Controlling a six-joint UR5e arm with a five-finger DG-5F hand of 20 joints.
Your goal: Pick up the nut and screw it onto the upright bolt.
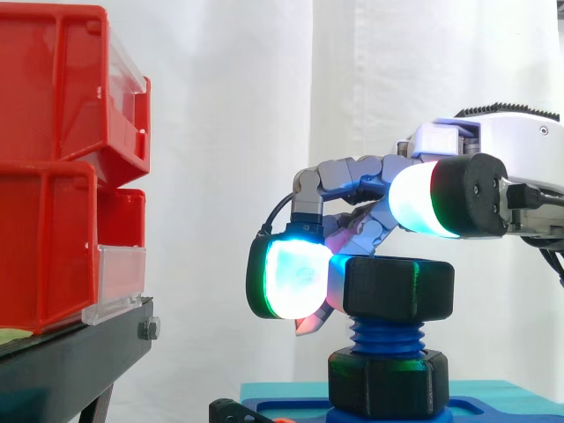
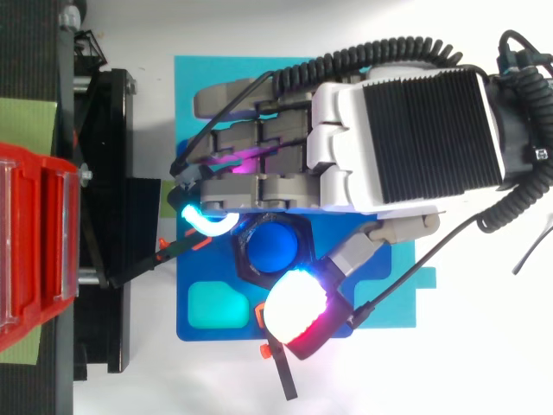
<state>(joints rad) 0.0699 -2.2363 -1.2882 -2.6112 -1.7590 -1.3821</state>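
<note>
White curtain (image 1: 229, 132) was hung behind the work, and red bins (image 1: 53, 176) were stacked on a black stand (image 1: 79, 361), well apart from the hand (image 2: 415, 130) and beyond its fingertips. The hand was reached in over a blue base plate (image 2: 212, 335), palm down, with its fingers curled over a nut (image 1: 398, 289).

The nut was seen as a thick black hexagonal piece with flat sides and slightly rounded edges. It was seated level on the top of an upright blue bolt (image 1: 386, 335), just below the curled fingers. From above, the round blue end of the bolt was seen through the hole of the nut. Several turns of coarse blue thread were left bare beneath the nut. Below these a second black hexagonal collar (image 1: 388, 381) was set round the foot of the bolt, on the base plate.

One fingertip pad (image 1: 291, 280), lit white and cyan with a green rim, was pressed against the side of the nut that was turned toward the bins. The thumb pad (image 2: 296, 307), lit white with a red edge, was held above the level of the nut, so that the nut was not enclosed between thumb and fingers. The thumb pad was not touching the nut.
</note>
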